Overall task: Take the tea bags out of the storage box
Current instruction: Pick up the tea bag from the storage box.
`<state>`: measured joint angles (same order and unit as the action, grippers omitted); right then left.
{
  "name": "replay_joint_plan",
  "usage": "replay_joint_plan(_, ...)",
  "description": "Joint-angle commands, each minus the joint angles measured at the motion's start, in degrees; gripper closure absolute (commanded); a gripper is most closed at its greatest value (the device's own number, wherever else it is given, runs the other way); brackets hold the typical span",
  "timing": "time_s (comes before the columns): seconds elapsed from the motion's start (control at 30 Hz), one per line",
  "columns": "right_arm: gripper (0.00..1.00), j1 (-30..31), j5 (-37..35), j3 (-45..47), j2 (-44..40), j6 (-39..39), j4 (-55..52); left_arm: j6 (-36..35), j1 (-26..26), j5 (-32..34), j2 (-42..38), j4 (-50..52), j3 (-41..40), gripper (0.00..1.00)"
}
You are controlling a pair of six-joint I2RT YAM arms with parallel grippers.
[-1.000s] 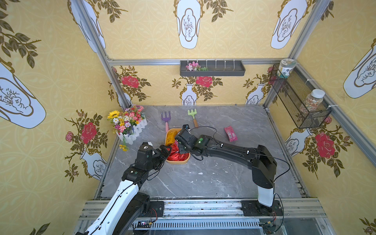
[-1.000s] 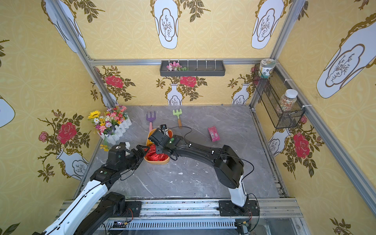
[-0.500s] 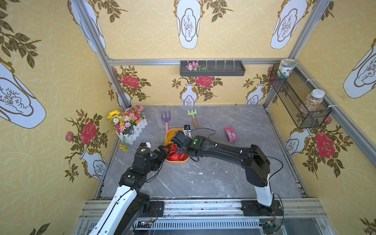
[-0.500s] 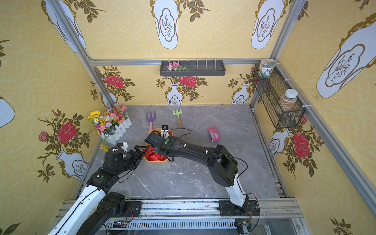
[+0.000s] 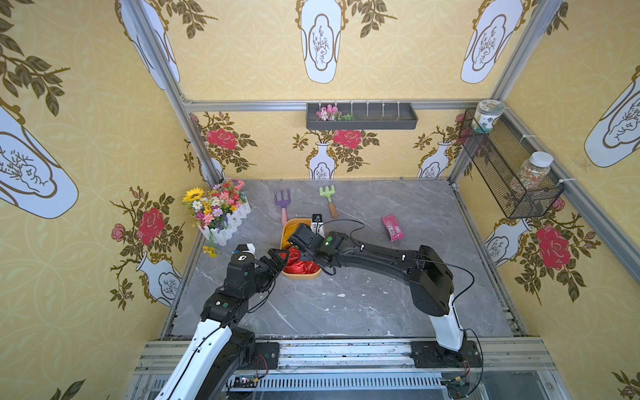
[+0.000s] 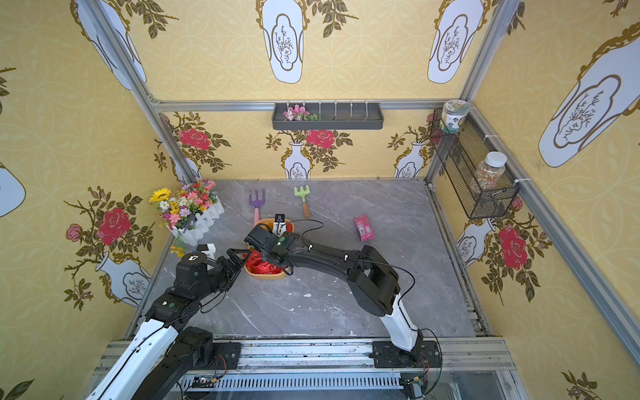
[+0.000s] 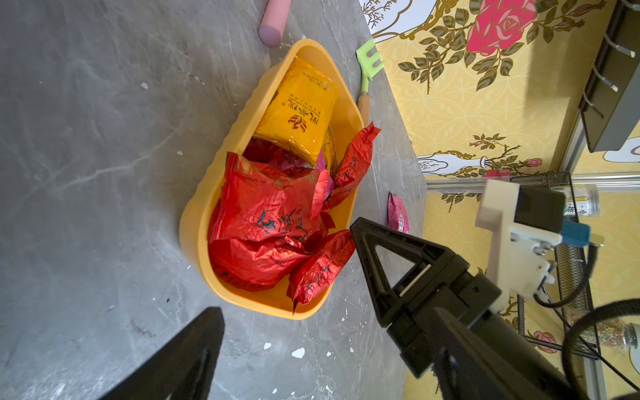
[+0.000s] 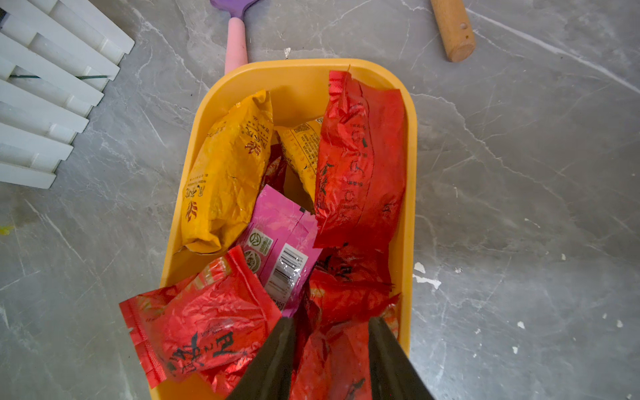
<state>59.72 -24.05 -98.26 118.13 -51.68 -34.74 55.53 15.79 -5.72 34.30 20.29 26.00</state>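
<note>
Right end effector (image 8: 331, 320) straddles a red tea bag (image 8: 332, 367) in the storage box (image 8: 298, 78); we cannot tell if it grips. Left end effector (image 7: 285, 270) gapes alongside.

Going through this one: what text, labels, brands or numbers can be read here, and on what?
Nothing reads with certainty.
red tea bags: black brush-style Chinese characters, too crumpled to read.
yellow tea bag: red Chinese characters beside a leaf emblem, too small.
boxed pink tea bag: barcode and two round green seals, print too small.
loose pink tea bag on the table: barcode patch, digits blurred.
</note>
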Motion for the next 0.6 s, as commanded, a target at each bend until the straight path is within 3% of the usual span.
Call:
replay_joint_plan(0.0, 0.60, 0.05, -1.07, -0.13, 0.51, -0.87, -0.51, -0.42, -0.06, 0.33, -0.20, 0.42, -0.51, 0.03)
replay_joint_plan(0.3, 0.67, 0.04, -1.12, -0.10, 1.07, -1.18, -1.39, -1.03, -0.04, 0.86, -0.81, 1.63, 0.28, 0.02)
replay_joint_plan(0.57, 0.86, 0.40, -1.90, 1.20, -0.35, -1.54, -1.36, -0.95, -0.03, 1.06, -1.17, 2.26, 0.63, 0.02)
